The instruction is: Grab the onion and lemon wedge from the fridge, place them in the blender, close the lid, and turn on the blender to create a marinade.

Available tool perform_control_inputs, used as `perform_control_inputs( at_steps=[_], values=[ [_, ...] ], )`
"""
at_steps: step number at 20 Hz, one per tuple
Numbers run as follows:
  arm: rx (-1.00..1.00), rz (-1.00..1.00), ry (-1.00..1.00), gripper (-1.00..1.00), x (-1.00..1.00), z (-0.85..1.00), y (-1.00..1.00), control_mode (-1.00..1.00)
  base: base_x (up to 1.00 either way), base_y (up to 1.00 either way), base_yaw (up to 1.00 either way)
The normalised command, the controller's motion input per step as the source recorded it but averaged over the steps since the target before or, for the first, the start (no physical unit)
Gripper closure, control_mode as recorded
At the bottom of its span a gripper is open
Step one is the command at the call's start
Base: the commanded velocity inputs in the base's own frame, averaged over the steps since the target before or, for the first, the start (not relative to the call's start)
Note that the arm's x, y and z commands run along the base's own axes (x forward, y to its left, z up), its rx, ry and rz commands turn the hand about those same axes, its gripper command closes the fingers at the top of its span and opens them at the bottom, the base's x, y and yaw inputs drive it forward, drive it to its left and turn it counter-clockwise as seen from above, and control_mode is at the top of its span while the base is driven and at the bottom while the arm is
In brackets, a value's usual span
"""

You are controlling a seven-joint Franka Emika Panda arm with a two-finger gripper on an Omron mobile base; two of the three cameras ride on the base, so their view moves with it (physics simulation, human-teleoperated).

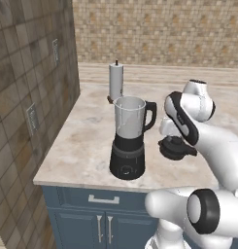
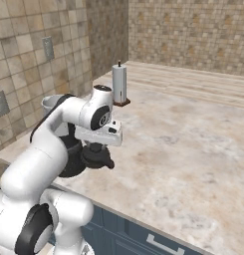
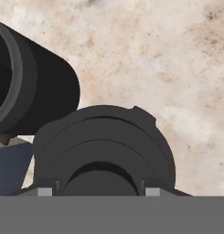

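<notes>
You are looking down on the lid (image 3: 104, 146), a round black domed cap with stepped rings and a small notch on its upper right rim. It is held above the mottled beige counter (image 3: 168, 59). The gripper's (image 3: 99, 192) two finger tips are straddling the lid's raised middle. At the left, the blender's (image 3: 31, 91) black base is standing close beside the lid.
</notes>
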Motion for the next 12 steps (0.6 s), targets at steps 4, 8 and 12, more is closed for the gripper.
perform_control_inputs(
  at_steps=[4, 8, 12],
  values=[
    [-0.02, -0.08, 0.08, 1.00, -0.18, 0.90, 0.00, -1.00, 0.00, 0.00, 0.00],
    [-0.04, -0.06, 0.04, 1.00, -0.11, 0.91, 0.00, -1.00, 0.00, 0.00, 0.00],
    [-0.05, -0.04, 0.01, 1.00, -0.03, 0.88, 0.00, -1.00, 0.00, 0.00, 0.00]
  ],
)
